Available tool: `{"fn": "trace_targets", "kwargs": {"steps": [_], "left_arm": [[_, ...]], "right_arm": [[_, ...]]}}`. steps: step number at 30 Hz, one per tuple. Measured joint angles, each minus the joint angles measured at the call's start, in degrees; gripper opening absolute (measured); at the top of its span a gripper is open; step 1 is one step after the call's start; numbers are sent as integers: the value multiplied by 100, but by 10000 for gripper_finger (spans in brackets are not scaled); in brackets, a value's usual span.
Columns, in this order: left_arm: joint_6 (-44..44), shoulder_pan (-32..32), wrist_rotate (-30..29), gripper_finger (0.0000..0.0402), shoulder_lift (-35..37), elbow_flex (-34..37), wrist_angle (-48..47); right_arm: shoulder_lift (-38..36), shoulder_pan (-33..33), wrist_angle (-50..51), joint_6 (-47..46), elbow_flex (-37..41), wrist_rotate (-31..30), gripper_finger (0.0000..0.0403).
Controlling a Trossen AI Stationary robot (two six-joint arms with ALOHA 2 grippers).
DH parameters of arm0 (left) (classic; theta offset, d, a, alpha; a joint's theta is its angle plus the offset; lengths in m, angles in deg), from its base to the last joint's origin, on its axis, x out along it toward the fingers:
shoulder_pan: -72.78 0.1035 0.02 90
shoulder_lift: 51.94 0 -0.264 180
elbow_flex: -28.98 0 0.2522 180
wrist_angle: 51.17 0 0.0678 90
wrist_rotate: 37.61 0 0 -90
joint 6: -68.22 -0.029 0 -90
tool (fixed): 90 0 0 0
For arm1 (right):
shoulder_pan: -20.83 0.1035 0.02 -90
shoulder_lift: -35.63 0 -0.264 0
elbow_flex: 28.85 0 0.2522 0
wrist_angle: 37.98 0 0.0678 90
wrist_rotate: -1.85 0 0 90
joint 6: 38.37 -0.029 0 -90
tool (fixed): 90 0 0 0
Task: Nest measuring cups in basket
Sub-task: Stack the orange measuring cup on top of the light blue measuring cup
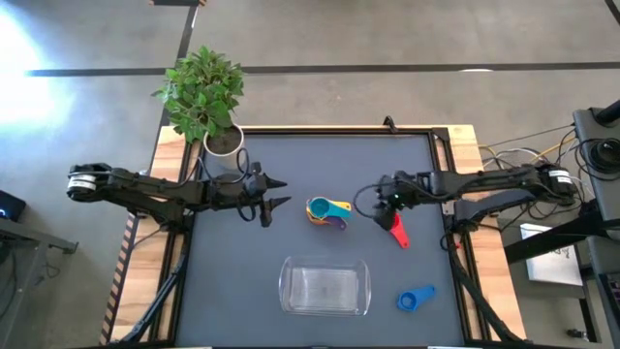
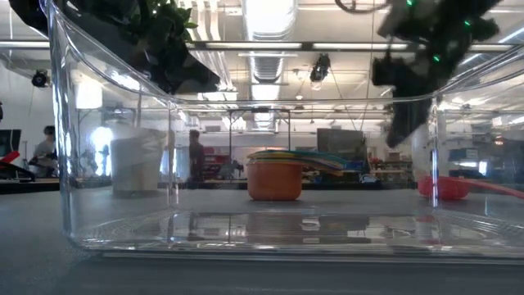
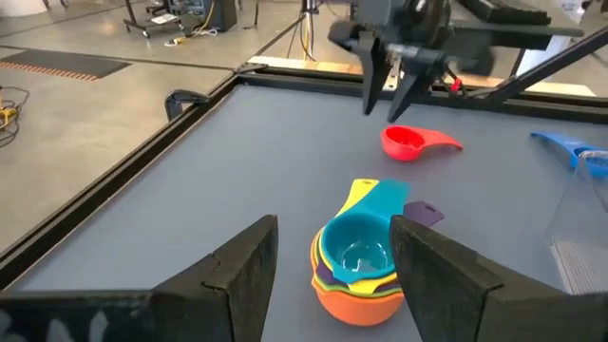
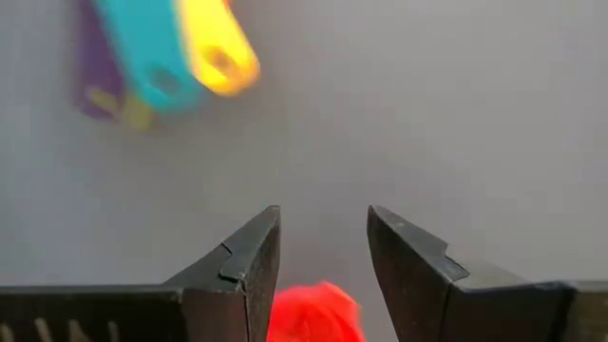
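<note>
Closest to the low camera sits the clear basket [image 1: 325, 288], empty at the worktop's [image 1: 242, 271] near edge. Behind it, mid-worktop, stands a nested stack of measuring cups [image 1: 327, 212], teal uppermost. The right end effector [image 1: 386, 202] hangs spread just above the red cup [image 1: 395, 227]. A blue cup [image 1: 415, 299] lies right of the basket. The left end effector [image 1: 277, 191], spread, points at the stack.

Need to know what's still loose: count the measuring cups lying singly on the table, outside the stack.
2: the red cup under the right gripper, and the blue cup right of the basket. The nested stack may hide others.
</note>
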Motion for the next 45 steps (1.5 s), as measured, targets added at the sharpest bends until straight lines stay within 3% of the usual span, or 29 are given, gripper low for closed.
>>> {"fn": "trace_targets", "kwargs": {"steps": [11, 23, 28, 34, 39, 45], "left_arm": [[238, -3, 0, 187, 0, 17, 48], [449, -63, 20, 187, -2, 97, 41], [533, -70, 17, 187, -2, 97, 43], [624, -101, 17, 187, -2, 97, 41], [640, -101, 14, 187, -2, 97, 41], [672, -101, -4, 187, -2, 97, 45]], "right_arm": [[-989, 21, 25, -858, 1112, -54, 144], [-1030, 248, 2, -1195, 1518, -27, 138], [-958, 246, -4, -1191, 1565, -69, 103], [-845, 248, -51, -1191, 1734, -28, 19], [-882, 248, -248, -1202, 1697, 71, 11], [-854, 248, -423, -725, 984, 73, 9]]}}
